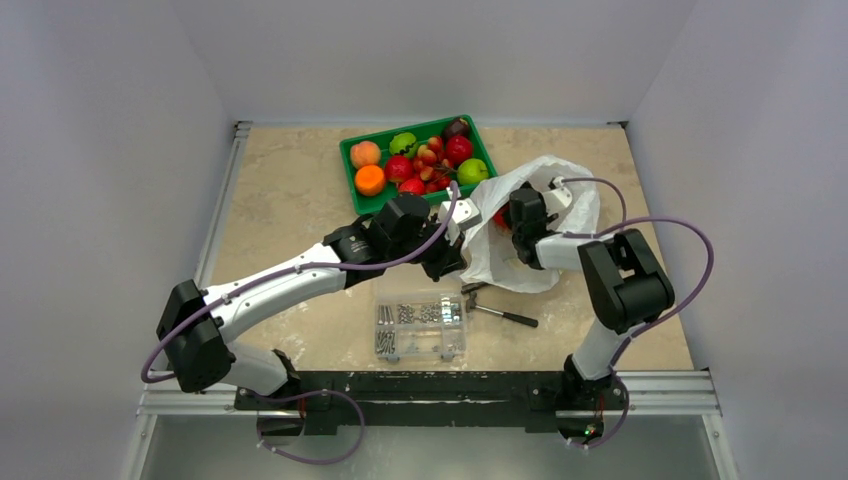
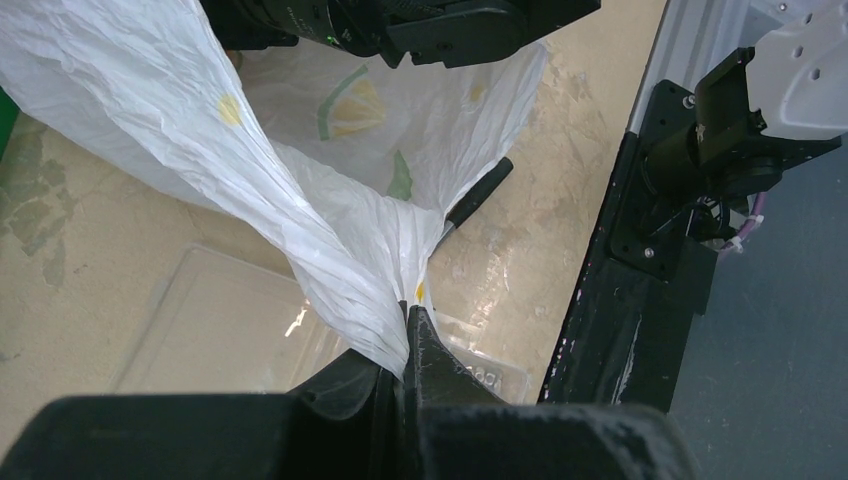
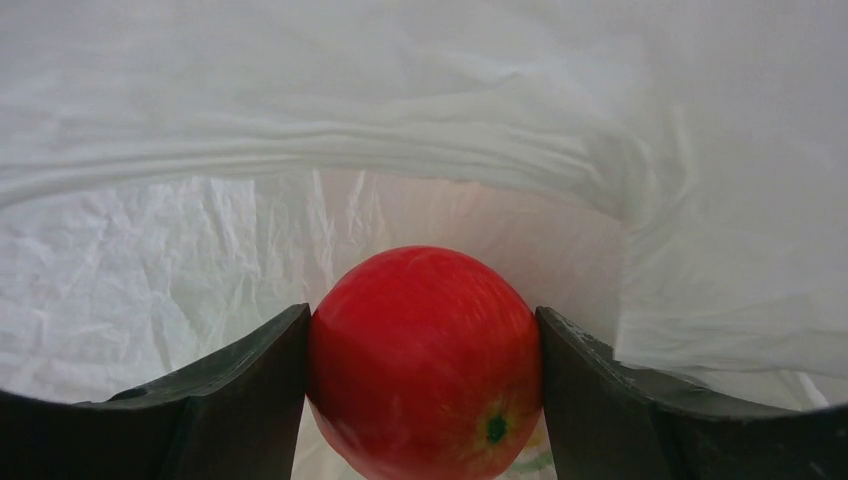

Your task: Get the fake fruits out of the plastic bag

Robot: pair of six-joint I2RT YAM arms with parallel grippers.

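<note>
The white plastic bag [image 1: 545,215] lies crumpled right of centre, and it also shows in the left wrist view [image 2: 300,200]. My left gripper [image 1: 452,258] is shut on a twisted edge of the bag [image 2: 385,300]. My right gripper [image 1: 508,215] is inside the bag's mouth, shut on a glossy red apple [image 3: 425,360] with the bag's plastic [image 3: 400,120] all around it. A sliver of that red apple [image 1: 499,217] shows from above. Several fake fruits [image 1: 430,160] lie in a green tray [image 1: 349,162].
A clear compartment box of screws [image 1: 420,325] sits in front of the bag. A black-handled tool [image 1: 505,315] lies to its right, partly under the bag [image 2: 480,190]. An orange fruit [image 1: 370,180] and a dark maroon one [image 1: 457,127] are in the tray.
</note>
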